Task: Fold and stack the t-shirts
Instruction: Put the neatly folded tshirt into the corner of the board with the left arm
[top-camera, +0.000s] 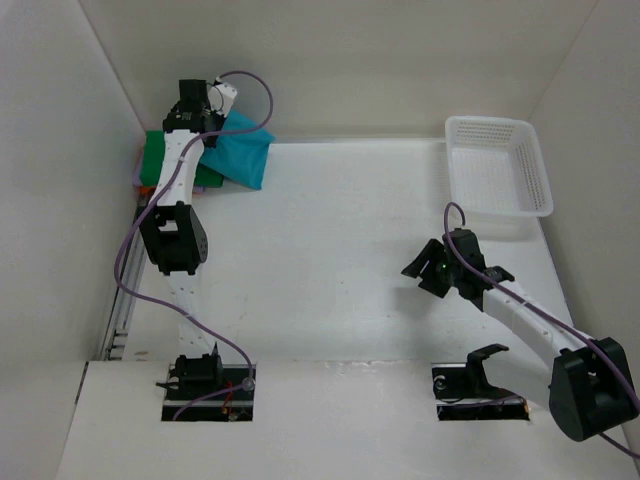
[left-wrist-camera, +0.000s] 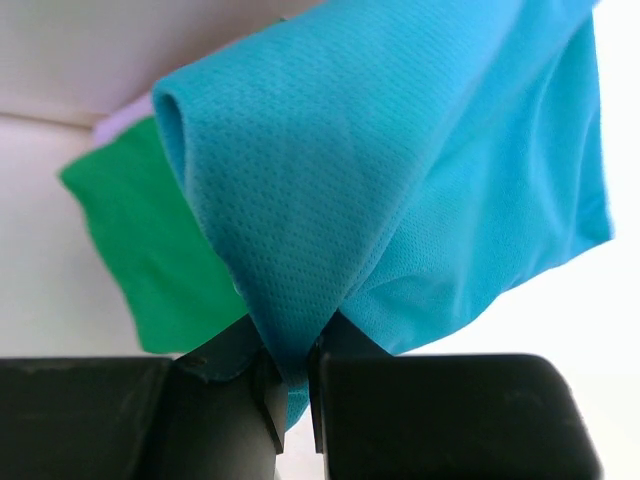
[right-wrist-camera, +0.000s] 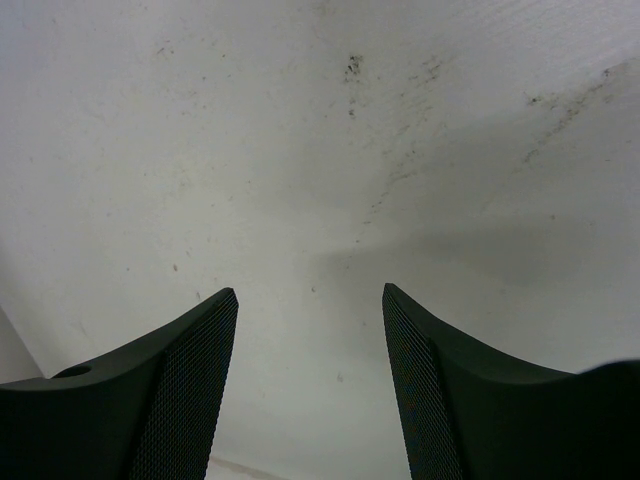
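The white desk (top-camera: 330, 250) carries a white mesh basket (top-camera: 497, 170) at its far right corner. At the far left corner the teal t-shirt (left-wrist-camera: 400, 170) hangs bunched over the green t-shirt (left-wrist-camera: 150, 260), which lies flat with a sliver of lavender t-shirt (left-wrist-camera: 125, 112) behind it. The left hand (left-wrist-camera: 292, 385) is pressed together, pinching a fold of the teal cloth. The right hand (right-wrist-camera: 309, 300) is spread above bare desk, holding nothing.

1. Left arm (top-camera: 178, 190) stretches far forward, nearly straight. The left gripper (left-wrist-camera: 293, 365) at its tip has its jaws pinched shut on a fold of the teal t-shirt (left-wrist-camera: 400, 170).
2. Right arm (top-camera: 520, 315) angles forward and leftward. The right gripper (right-wrist-camera: 310, 320) has its jaws spread wide.
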